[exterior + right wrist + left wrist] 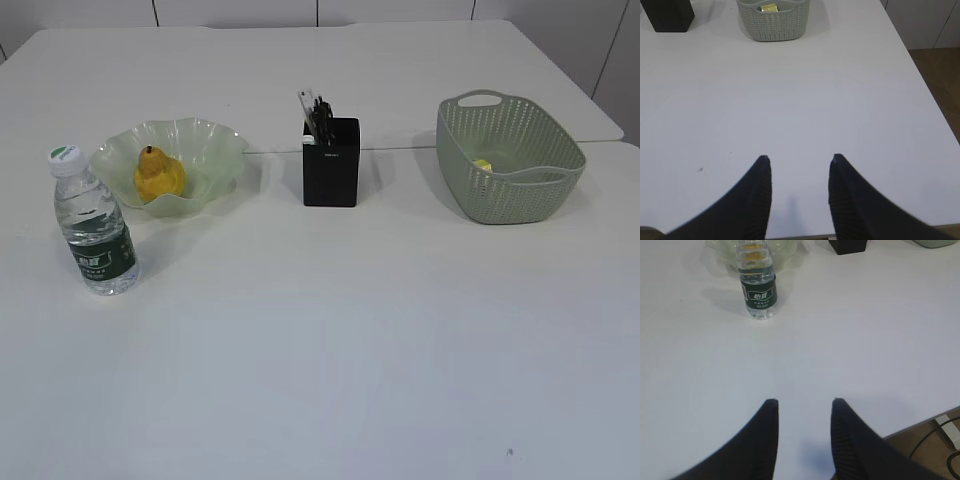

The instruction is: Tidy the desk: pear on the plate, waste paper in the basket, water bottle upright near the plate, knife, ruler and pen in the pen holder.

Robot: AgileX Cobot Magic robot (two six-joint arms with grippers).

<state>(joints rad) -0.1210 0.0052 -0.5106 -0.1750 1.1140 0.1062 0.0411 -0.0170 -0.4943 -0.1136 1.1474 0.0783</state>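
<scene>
The big plain white desk [330,340] fills most of the room's view, smooth and flat.

On the right sits the sage-green oval plastic basket [520,185] with woven-looking walls full of little holes and a handle hole at the back. Inside it lies a small bit of yellow waste paper [482,165], mostly hidden by the wall.

On the left is the pale green see-through glass plate [205,140] with a wavy rim. The yellow pear [159,176] with a short brown stem sits in it.

In the middle stands the matte black square pen holder [331,165]. Thin things poke out of its top, one clear like a ruler [305,103] and some dark, but they are too small to tell apart.

The small clear plastic water bottle [92,225] with a dark green label and white cap stands upright just in front of the plate's left side.

The left gripper [804,401] hangs over bare desk, its two black fingers partly apart and holding nothing. The right gripper [799,157] does the same, near the desk's front edge. Neither shows in the room view.
</scene>
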